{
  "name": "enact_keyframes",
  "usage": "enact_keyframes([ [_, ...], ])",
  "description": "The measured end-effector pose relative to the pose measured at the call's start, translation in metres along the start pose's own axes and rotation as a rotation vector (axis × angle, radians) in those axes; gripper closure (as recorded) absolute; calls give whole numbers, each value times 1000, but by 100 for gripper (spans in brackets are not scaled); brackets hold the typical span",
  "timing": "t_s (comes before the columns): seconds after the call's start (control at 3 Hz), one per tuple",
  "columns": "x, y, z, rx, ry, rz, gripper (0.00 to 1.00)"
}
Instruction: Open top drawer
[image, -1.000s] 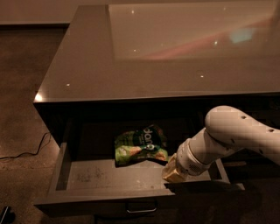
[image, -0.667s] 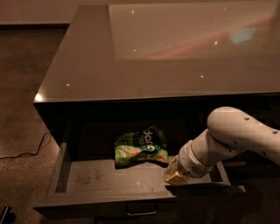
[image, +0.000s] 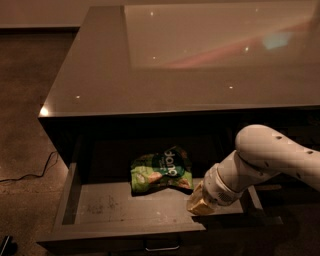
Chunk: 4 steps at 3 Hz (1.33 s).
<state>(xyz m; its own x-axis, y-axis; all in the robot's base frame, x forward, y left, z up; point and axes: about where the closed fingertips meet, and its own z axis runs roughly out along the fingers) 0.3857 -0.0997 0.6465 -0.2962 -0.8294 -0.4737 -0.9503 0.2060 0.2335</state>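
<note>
**A:** Top drawer, where is it?

**B:** The top drawer sits directly under the countertop, in the lower half of the view. It stands well out toward the camera and is wide and shallow.

**A:** What does it look like?

**B:** The inner floor is light grey, with faint smudges on the left part. The side walls are grey; the left one is in plain view and the right one is partly behind the arm. The front panel is dark brown-grey and flat, and only its top edge and a thin strip of its face show. A small metal pull handle sits at the centre of the front, just above the bottom border.

**A:** Contents?

**B:** One green snack bag, crumpled, lies on the drawer floor toward the back, about mid-width. It has white lettering that is not readable.

**A:** Gripper?

**B:** The gripper is the yellowish tip of the white arm, which reaches in from the right. It is low inside the drawer, over the right front of the floor and just beside the bag's lower right corner. I cannot tell whether it touches the bag.

**A:** Open or closed? Is it holding anything?

**B:** Closed; cannot tell whether it is holding anything. The tip reads as one pale shape.

**A:** Surroundings?

**B:** The countertop is glossy with light reflections. There is brown floor on the left, with a thin cable lying on it.
</note>
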Motion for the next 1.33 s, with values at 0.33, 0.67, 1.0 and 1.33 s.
enact_keyframes([
  [0.33, 6, 4, 3, -12, 15, 9, 100],
  [0.67, 9, 6, 3, -17, 27, 14, 100],
  [1.0, 15, 9, 2, -18, 39, 26, 100],
  [1.33, 15, 8, 1, -18, 39, 26, 100],
])
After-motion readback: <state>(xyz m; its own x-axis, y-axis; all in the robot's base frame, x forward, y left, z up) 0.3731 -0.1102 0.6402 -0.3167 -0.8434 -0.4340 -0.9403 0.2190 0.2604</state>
